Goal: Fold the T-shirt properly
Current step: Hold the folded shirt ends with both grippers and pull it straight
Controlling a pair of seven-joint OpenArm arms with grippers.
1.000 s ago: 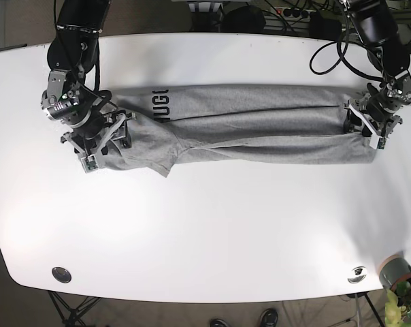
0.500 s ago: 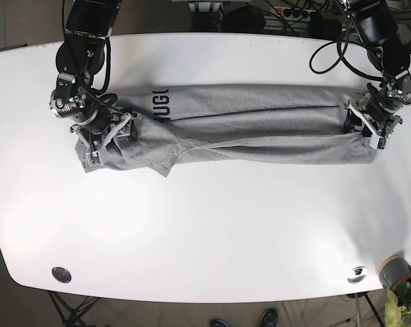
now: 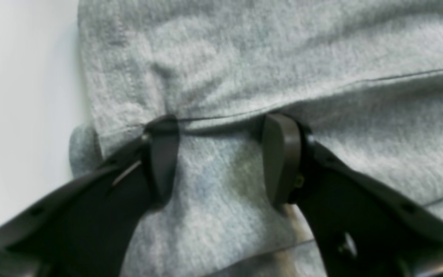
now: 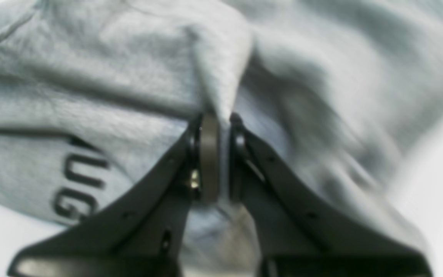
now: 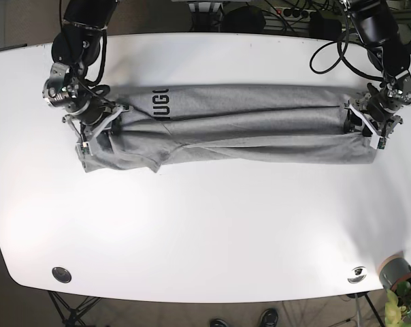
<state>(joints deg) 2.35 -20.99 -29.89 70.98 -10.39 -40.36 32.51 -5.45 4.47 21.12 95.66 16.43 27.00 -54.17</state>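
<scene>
While the grey T-shirt lies stretched in a long, narrow band across the far half of the white surface, each arm works at one end of it. In the base view the right gripper sits at the end on that view's left, beside the black letters printed on the cloth; its wrist camera shows the two dark fingers drawn almost together, clamped on a raised ridge of fabric that stands up between them, with the lettering lying flat to one side. The left gripper is at the opposite end, near the surface's edge. Its wrist view shows its fingers set well apart, tips pressing down on the T-shirt along the same fold line, near the hemmed edge, with nothing pinched between them. A small plant shows at the near corner, beyond the surface's edge.
</scene>
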